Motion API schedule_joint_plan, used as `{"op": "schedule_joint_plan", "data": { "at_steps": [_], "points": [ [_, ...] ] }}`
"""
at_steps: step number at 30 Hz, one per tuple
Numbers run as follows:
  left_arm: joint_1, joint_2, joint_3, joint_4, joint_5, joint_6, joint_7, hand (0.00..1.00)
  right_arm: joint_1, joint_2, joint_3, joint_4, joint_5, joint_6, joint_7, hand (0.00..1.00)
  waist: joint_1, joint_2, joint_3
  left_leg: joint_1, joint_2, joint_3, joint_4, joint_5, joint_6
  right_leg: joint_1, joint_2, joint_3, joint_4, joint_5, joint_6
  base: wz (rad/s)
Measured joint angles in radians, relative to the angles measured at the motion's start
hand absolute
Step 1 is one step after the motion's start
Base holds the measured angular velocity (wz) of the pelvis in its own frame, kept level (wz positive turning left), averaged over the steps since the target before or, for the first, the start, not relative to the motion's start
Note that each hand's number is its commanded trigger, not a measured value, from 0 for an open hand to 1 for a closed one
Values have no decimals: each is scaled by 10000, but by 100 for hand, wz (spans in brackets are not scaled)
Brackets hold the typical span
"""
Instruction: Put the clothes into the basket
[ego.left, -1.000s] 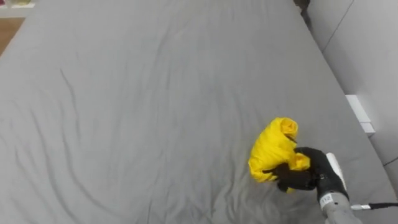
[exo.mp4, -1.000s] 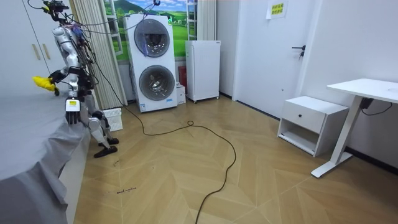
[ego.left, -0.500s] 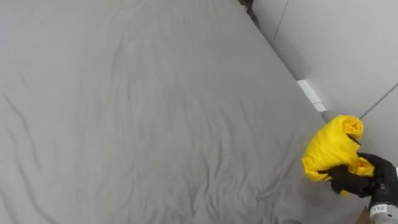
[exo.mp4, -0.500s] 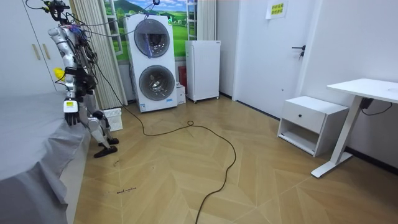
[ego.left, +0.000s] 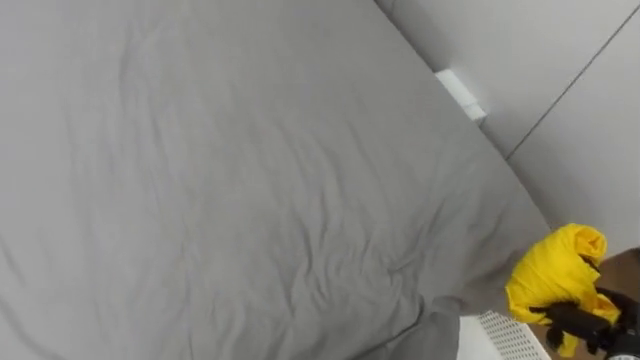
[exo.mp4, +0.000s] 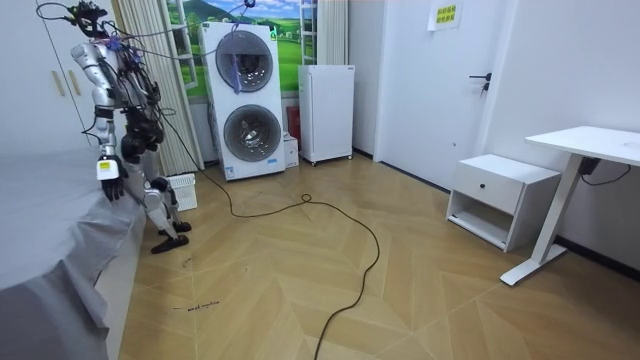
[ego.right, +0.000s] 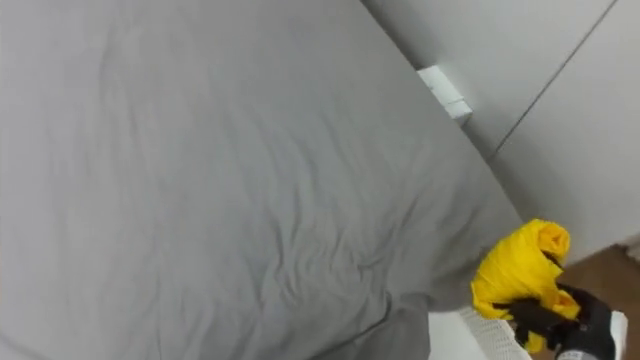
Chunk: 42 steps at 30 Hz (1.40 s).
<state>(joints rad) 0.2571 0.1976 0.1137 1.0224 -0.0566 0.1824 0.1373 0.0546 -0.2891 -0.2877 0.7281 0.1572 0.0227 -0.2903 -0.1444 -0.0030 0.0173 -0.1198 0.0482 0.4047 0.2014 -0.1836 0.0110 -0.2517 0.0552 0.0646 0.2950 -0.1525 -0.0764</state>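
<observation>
Standing right at the corner of the bed in the room view, up against the draped grey sheet. Clutching a bunched-up yellow garment in the right hand, dark fingers wrapped tight round the lower part of the bundle, with the rest puffing up above the grip. Held in the air just off the bed's corner, past the edge of the sheet and not touching it. So not in the basket yet, and not on the bed either.

Speaking of the white ribbed basket: down on the floor just beside that same corner of the bed, peeking in below and a bit bedward of the garment in the eye views. Can't tell whether directly underneath or just close.

As for the left hand, hanging low beside the bed's edge in the room view, and honestly too small there to tell how it's set.

Loads of wrinkles across the bed, long soft creases toward the corner. Also a small white box low on the wall just past the bed's far side, plus a stacked washer and dryer well away from the bed, beyond the basket, across a bit of wood floor.
</observation>
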Motion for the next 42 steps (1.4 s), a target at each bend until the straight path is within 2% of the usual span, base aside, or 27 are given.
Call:
{"op": "schedule_joint_plan", "data": {
  "at_steps": [2,4,6,8,9,13,17,21,24,25,27,28,29,30,37,42],
  "points": [
    [-304,31,-97,286,-12,0,44,0,-97,-156,1,197,295,-9,-225,100,-30,39,0,-355,-5,114,43,38,61,-415,-1,97,201,12,8,-17],
    [-559,53,-556,575,-229,1,172,0,-404,-330,19,646,541,-46,-423,100,-154,161,19,-693,-1,185,131,69,102,-743,-3,148,230,109,29,-11],
    [-1088,94,-1137,989,-625,7,261,0,-958,-471,49,1149,792,-108,-841,100,-164,386,85,-1347,85,283,393,74,148,-1370,-36,176,353,225,67,-11],
    [-1447,115,-1384,1105,-612,7,271,0,-1402,-504,140,1669,795,-202,-1066,100,-93,486,124,-1806,53,322,430,154,282,-1931,-63,232,553,287,92,-2],
    [-1614,125,-1617,1194,-630,1,307,0,-1734,-503,242,2081,794,-211,-1151,100,-66,522,126,-2058,-44,337,488,196,309,-2263,-82,293,734,290,100,0],
    [-2187,127,-1982,1508,-832,-9,334,0,-2353,-567,307,2794,1177,-274,-1169,100,45,730,101,-2739,-90,320,666,282,394,-3016,-153,300,1044,285,109,3],
    [-2336,128,-2172,1515,-1174,-138,333,0,-2802,-715,302,3278,1342,-455,-1278,100,107,902,111,-3123,-75,318,681,351,431,-3392,-168,309,1048,372,125,0],
    [-2503,134,-2572,1515,-1296,-233,329,0,-3444,-1200,510,4074,1515,-581,-1385,100,207,1146,100,-3546,-102,302,714,391,492,-3825,-226,305,1160,430,168,3],
    [-2662,146,-2607,1510,-1292,-320,363,0,-3683,-1399,630,4468,1525,-671,-1492,100,399,1170,95,-3798,-135,295,730,431,522,-4122,-262,286,1241,426,169,5],
    [-2731,149,-2646,1501,-1294,-363,380,0,-3722,-1468,638,4552,1529,-671,-1507,100,462,1173,97,-3900,-217,273,731,474,535,-4216,-286,269,1266,422,169,9],
    [-2804,155,-2769,1497,-1295,-378,496,0,-3834,-1497,639,4715,1525,-673,-1560,100,466,1174,99,-3972,-275,181,731,500,538,-4330,-336,247,1385,356,177,11],
    [-2823,155,-2791,1498,-1299,-377,496,0,-3844,-1498,654,4770,1526,-671,-1572,71,485,1177,100,-3973,-284,158,731,501,539,-4330,-348,237,1402,330,182,8],
    [-2826,155,-2793,1497,-1300,-378,497,0,-3844,-1498,674,4776,1526,-671,-1573,23,496,1178,101,-3974,-282,154,731,501,539,-4331,-351,237,1403,322,184,5],
    [-2847,156,-2848,1500,-1300,-378,505,0,-3846,-1499,704,4794,1521,-671,-1576,0,510,1180,104,-3975,-275,142,731,501,539,-4332,-358,236,1411,295,197,0],
    [-2950,156,-3130,1507,-1483,-387,520,0,-3863,-1509,709,5254,1844,-671,-1555,0,653,1200,118,-3998,-285,29,732,502,540,-4332,-398,218,1421,241,232,3],
    [-2963,156,-3128,1505,-1484,-396,520,0,-3829,-1551,697,5304,2566,-689,-1567,0,660,1205,124,-3998,-281,17,733,502,540,-4297,-465,34,1404,208,192,5]
  ]
}}
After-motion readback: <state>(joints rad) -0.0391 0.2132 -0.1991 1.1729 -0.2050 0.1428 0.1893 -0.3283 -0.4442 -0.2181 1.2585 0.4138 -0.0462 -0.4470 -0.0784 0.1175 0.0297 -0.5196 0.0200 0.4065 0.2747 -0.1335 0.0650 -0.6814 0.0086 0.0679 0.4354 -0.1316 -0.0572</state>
